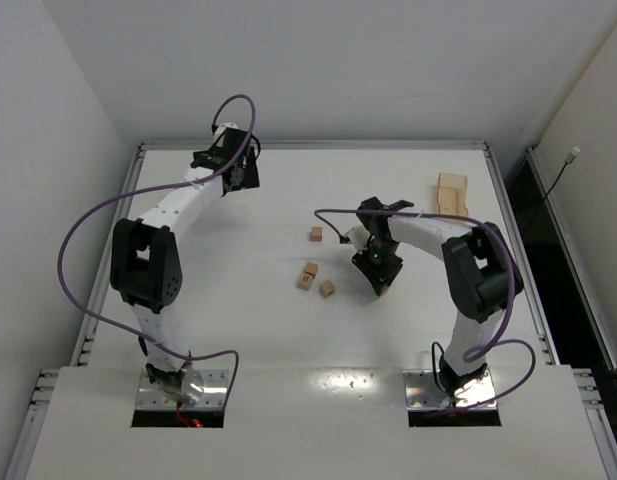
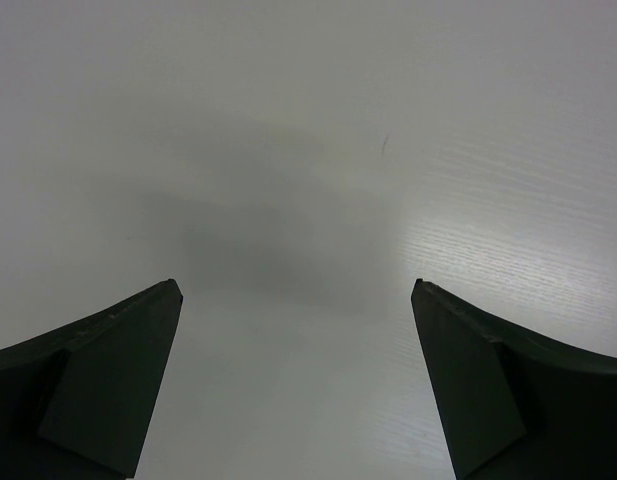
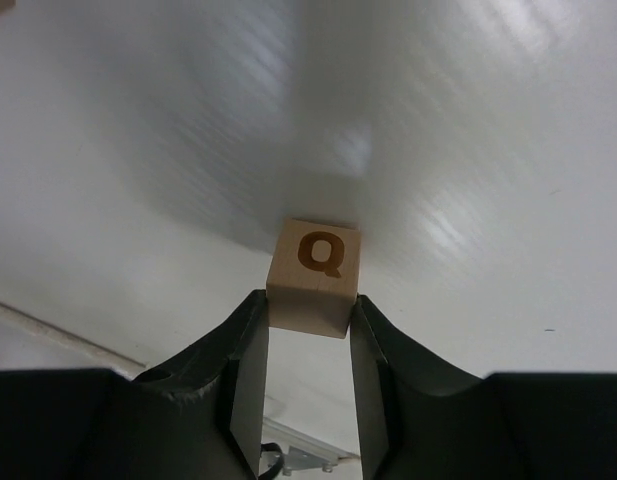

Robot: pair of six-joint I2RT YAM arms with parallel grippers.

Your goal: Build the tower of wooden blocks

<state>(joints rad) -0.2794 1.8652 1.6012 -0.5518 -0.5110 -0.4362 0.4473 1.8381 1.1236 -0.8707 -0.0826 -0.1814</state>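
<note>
The right end effector [image 3: 308, 312] is pinching the Q cube [image 3: 314, 270] by two opposite sides, with the letter facing the wrist camera. It seems to be holding it on the tabletop [image 3: 468, 150], probably so the cube can go squarely down onto another.

In the overhead view four more are lying at its 9 o'clock. The marked cube [image 1: 308, 275] is perhaps the tower's start, the near cube [image 1: 328, 288] is sitting just beside it at 4 o'clock, and the far cube [image 1: 315, 233] is lying apart at 12 o'clock.

The left end effector [image 2: 296, 295] is hanging spread wide over bare surface at the far left, likely to leave the right arm room.

Slabs [image 1: 451, 193] are sitting at 1 o'clock of the right arm. The tabletop is glaring white and faintly grained, and metal rails [image 1: 318, 145] and plain white walls [image 1: 48, 120] are framing it.
</note>
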